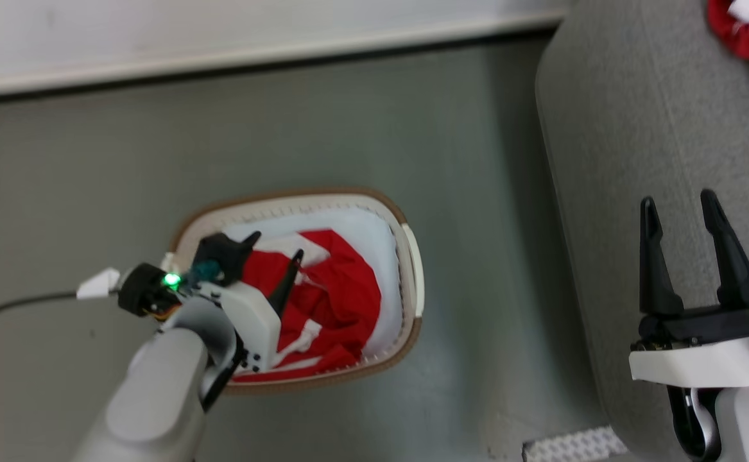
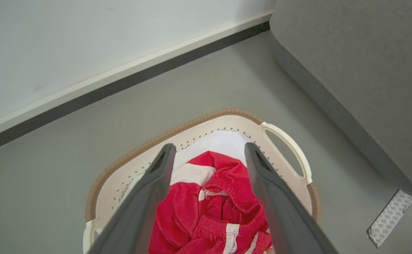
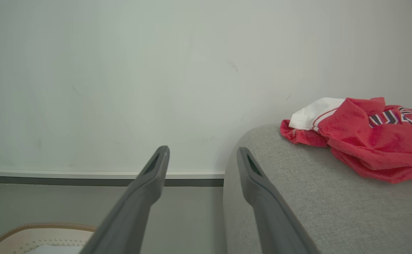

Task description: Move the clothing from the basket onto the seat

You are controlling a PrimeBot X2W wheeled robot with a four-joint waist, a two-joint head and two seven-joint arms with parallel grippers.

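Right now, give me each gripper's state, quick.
Left gripper: open, poised over the clothing in the basket, nothing clamped.
Right gripper: open, empty, by the seat.

Half out of frame (top corner): clothing (image 1: 743, 35) on seat (image 1: 637, 128)

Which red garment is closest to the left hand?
The red garment in the basket, right at the open left hand; the other garment lies on the seat.
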